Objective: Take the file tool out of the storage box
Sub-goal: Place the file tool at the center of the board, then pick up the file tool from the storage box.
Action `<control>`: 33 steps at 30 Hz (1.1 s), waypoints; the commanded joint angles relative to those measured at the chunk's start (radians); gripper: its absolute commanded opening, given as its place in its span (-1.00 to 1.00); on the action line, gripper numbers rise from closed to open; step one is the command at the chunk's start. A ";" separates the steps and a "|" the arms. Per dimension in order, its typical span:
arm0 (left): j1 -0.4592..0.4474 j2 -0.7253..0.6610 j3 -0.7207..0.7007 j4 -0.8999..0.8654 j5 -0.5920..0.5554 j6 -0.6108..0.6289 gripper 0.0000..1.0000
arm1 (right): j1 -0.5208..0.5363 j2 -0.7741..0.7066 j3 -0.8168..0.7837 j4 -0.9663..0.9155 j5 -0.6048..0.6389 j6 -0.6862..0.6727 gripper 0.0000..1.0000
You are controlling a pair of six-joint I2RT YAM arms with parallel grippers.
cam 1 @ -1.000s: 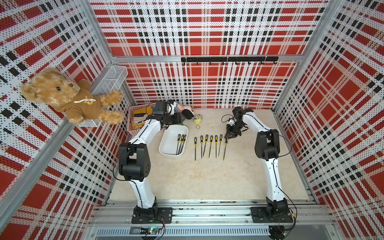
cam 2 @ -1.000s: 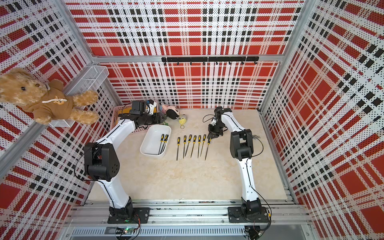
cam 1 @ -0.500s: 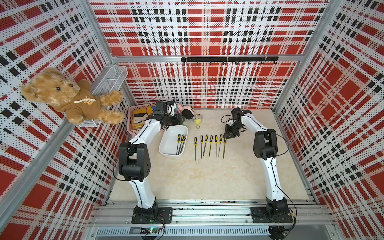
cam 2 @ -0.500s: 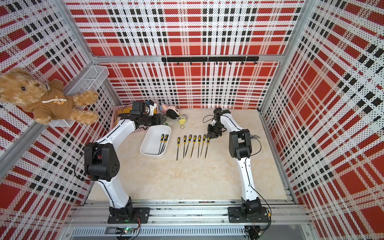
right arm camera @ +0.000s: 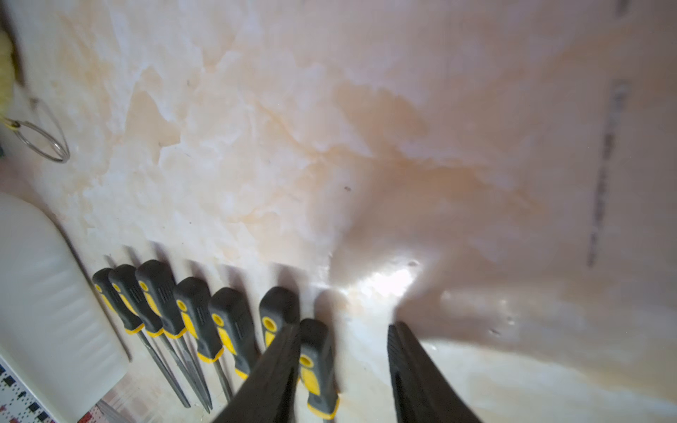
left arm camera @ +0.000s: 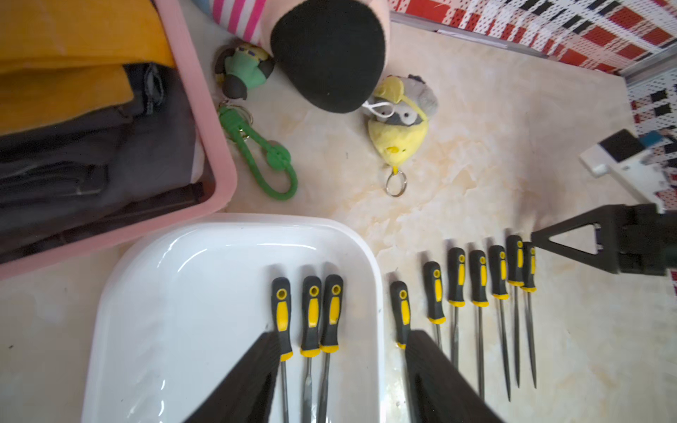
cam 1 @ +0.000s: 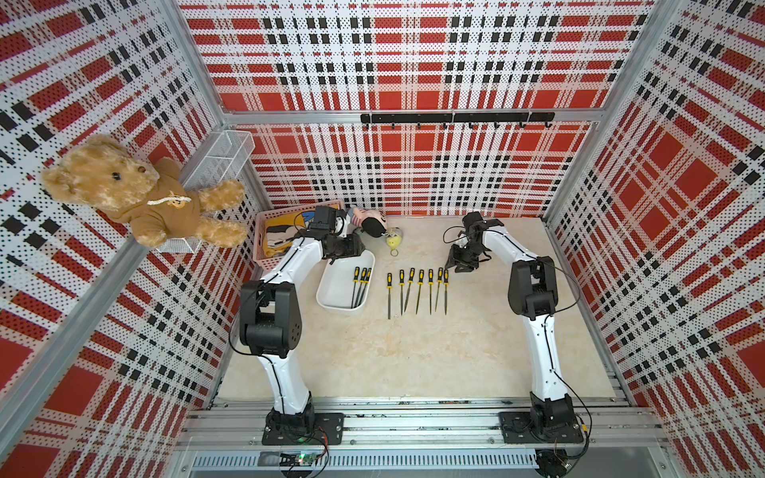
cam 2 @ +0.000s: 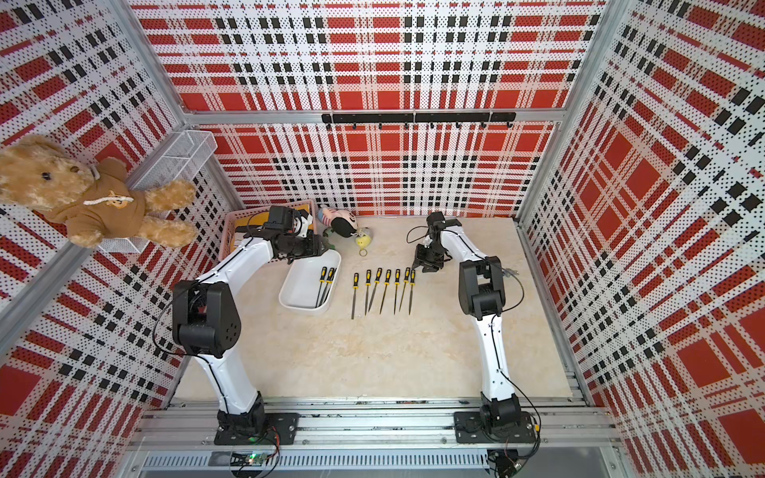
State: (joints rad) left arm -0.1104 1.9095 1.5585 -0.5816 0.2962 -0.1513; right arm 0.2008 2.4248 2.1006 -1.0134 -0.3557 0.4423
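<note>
While left pincer (left arm camera: pixel 342 335) gapes empty at storage box (left arm camera: pixel 183 293), right pincer (right arm camera: pixel 343 327) straddles end file (right arm camera: pixel 317 366), jaws apart.

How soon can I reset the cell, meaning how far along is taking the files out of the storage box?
Done: seven files lie in a row on the table, outside the storage box. In hand: nothing held; the right gripper is open with its fingers either side of the end file, the left gripper open above the box. Left: three files lie inside it.
</note>
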 commanded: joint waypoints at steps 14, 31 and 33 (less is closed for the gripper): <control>-0.045 0.167 -0.017 -0.051 -0.197 -0.052 -0.07 | -0.055 -0.227 -0.166 0.154 0.093 0.021 0.00; -0.058 0.268 0.002 -0.092 -0.242 -0.081 -0.75 | -0.092 -0.277 -0.241 0.156 0.096 0.001 0.03; -0.056 0.279 0.014 -0.111 -0.257 -0.076 -1.00 | -0.093 -0.281 -0.243 0.157 0.096 0.002 0.04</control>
State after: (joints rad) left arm -0.1608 2.1361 1.5639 -0.6273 0.0708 -0.2253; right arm 0.1143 2.1963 1.8648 -0.8658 -0.2680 0.4561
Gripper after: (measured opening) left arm 0.055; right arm 0.518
